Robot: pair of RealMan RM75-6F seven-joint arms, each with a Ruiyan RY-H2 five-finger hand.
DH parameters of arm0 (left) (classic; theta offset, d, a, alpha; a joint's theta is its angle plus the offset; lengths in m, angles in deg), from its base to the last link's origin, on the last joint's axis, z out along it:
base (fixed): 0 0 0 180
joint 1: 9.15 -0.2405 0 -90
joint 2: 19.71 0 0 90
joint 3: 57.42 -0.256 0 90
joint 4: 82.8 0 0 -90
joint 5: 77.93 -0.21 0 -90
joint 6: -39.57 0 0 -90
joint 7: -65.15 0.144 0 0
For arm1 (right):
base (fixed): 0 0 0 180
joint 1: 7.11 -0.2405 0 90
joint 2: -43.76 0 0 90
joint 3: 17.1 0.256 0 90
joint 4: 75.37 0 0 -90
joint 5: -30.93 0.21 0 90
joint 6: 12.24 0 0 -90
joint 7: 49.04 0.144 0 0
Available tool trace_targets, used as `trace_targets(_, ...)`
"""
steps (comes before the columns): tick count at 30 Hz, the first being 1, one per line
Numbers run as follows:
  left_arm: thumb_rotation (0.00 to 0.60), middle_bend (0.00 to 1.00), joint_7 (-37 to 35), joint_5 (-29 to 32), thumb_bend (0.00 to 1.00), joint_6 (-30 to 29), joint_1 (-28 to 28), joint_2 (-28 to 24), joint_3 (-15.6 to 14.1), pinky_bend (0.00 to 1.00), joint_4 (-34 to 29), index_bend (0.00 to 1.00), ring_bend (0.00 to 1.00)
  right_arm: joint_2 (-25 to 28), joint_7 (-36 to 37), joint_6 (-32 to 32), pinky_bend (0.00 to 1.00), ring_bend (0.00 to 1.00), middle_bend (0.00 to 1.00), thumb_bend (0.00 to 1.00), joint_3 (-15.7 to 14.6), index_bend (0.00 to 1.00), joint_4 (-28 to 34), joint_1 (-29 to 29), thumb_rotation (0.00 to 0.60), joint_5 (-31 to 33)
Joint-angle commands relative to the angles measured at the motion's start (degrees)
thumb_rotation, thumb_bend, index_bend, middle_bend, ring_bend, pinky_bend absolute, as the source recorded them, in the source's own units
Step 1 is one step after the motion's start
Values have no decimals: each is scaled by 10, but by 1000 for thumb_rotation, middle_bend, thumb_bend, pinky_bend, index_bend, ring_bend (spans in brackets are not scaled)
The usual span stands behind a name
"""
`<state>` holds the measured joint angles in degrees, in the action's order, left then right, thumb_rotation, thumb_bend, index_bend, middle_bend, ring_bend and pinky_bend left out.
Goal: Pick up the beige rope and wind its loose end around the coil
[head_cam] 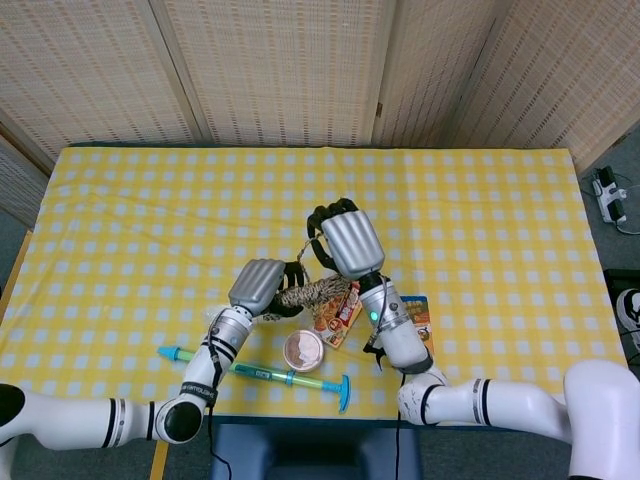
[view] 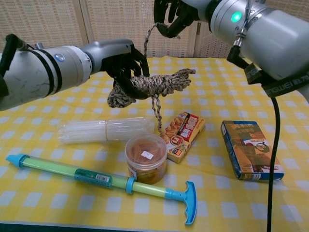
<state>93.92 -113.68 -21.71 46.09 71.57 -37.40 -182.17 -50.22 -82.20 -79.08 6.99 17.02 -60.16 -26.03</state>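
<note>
The beige rope coil (view: 157, 84) is held in the air above the table, gripped at its left end by my left hand (view: 124, 60). In the head view the coil (head_cam: 312, 293) sticks out to the right of the left hand (head_cam: 258, 285). My right hand (view: 175, 13) is raised above and behind the coil, fingers curled on the loose end (view: 147, 42), which dips slack below the coil before rising to the hand. The right hand (head_cam: 340, 240) shows large in the head view. A short loop of rope (view: 157, 112) hangs below the coil.
Under the coil lie a clear plastic bundle (view: 104, 129), a brown jar (view: 146, 157) and a red snack box (view: 182, 135). A blue box (view: 250, 150) lies at the right. A green and blue pump (view: 96, 178) lies along the front edge.
</note>
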Motion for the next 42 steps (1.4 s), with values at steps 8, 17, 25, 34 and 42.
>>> trace_targets(8,600,645,-8,146,291,-16,22,22,59,665,81,640,585,24,12,-27,278,394,450,575,-22,653,70,18,600,-36)
trace_targets(17,600,646,-150,175,291,20,-34,-7,134,680,91,638,596,65,84,-74,278,407,462,576,-83,658,125,82,600,-132)
trace_targets(25,600,646,-308,169,291,109,-113,-85,214,680,23,636,592,93,135,-74,277,414,466,580,-144,659,112,130,600,-176)
trace_targets(34,600,645,-420,105,292,165,-175,-150,243,680,-47,633,591,85,162,-39,278,415,470,582,-153,664,59,146,600,-153)
trace_targets(42,600,645,-476,-5,291,217,-209,-175,223,679,-99,633,588,67,204,19,277,420,473,582,-107,666,30,128,600,-86)
